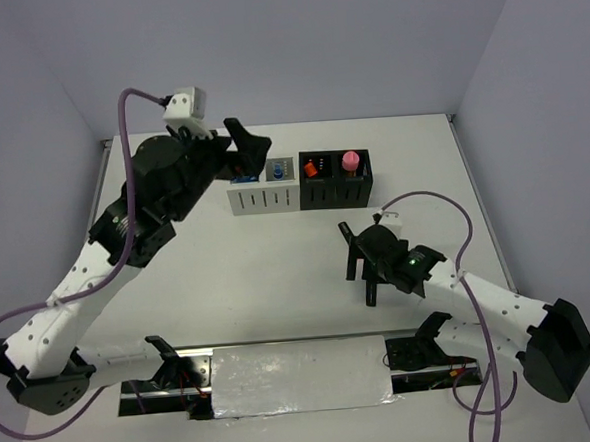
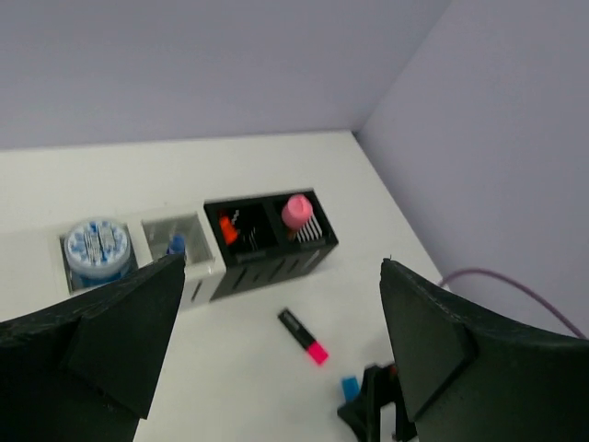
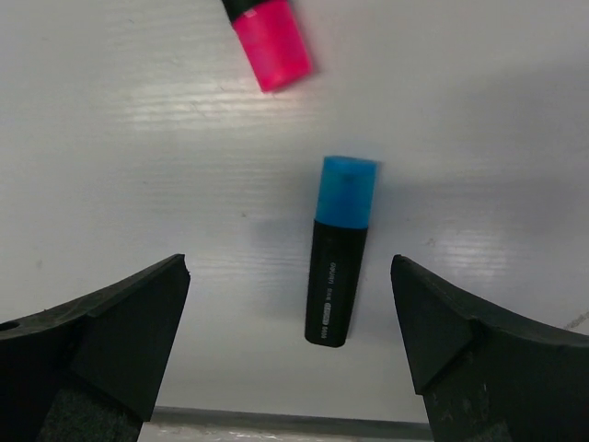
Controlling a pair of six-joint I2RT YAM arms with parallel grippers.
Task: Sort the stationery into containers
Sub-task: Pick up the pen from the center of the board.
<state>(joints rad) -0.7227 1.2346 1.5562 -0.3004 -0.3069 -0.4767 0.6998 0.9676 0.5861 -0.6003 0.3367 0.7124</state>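
Right gripper [image 3: 287, 276] held apart, empty, over blue-capped highlighter [image 3: 336, 262] lying mid-counter [image 1: 279, 282], right of centre, pink-capped highlighter [image 3: 269, 32] near. Left gripper [image 2: 282, 267] apart, empty, by white organiser [image 1: 263, 196] at far edge. Pick step judged in hand; descent and closure across barrel needed.

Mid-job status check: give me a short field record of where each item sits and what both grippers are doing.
white organiser: patterned disc in one compartment, blue-capped tube in the other
black organiser: orange-capped highlighter and pink cylinder, one compartment each
on table: pink-capped highlighter and blue-capped highlighter, lying apart
left gripper: open, empty, raised near the white organiser
right gripper: open, empty, over the blue-capped highlighter
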